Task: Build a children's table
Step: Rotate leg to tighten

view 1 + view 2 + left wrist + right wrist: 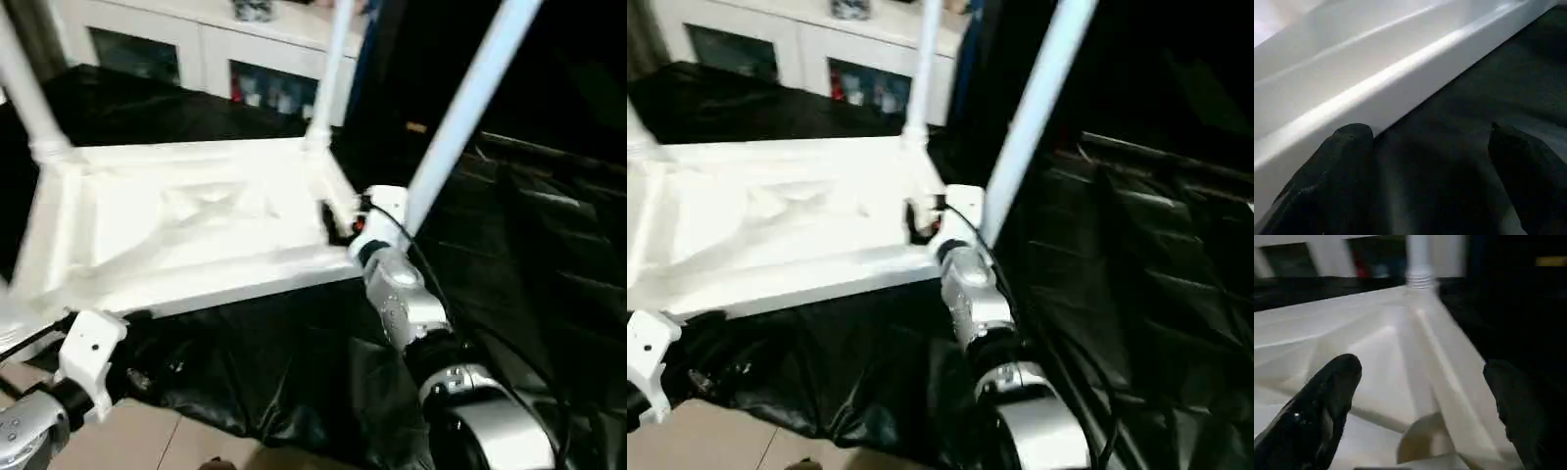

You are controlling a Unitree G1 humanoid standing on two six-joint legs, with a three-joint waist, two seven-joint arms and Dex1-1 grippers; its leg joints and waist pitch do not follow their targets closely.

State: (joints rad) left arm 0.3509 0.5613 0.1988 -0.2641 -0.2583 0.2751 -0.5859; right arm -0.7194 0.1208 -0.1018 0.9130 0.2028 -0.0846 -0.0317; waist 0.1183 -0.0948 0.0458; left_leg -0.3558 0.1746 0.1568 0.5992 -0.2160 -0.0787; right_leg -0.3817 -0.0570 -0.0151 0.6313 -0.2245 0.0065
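Lying upside down on a bench draped in black sheeting, the children's table has its ribbed underside facing up, with legs already standing up from the far-left, far-right and near-right corner sockets. It looks light, hollow and stiff (moulded plastic, glossy enough to be slippery), so the raised rim or a leg close to its socket seems the safest place to take hold; a leg gripped high up would probably lever in its socket. The right gripper reaches forward over the near-right corner, fingers spread wide and straddling the right rim, forearm stretched out. The left gripper hovers low by the near-left edge of the rim, released, fingers above the sheeting.
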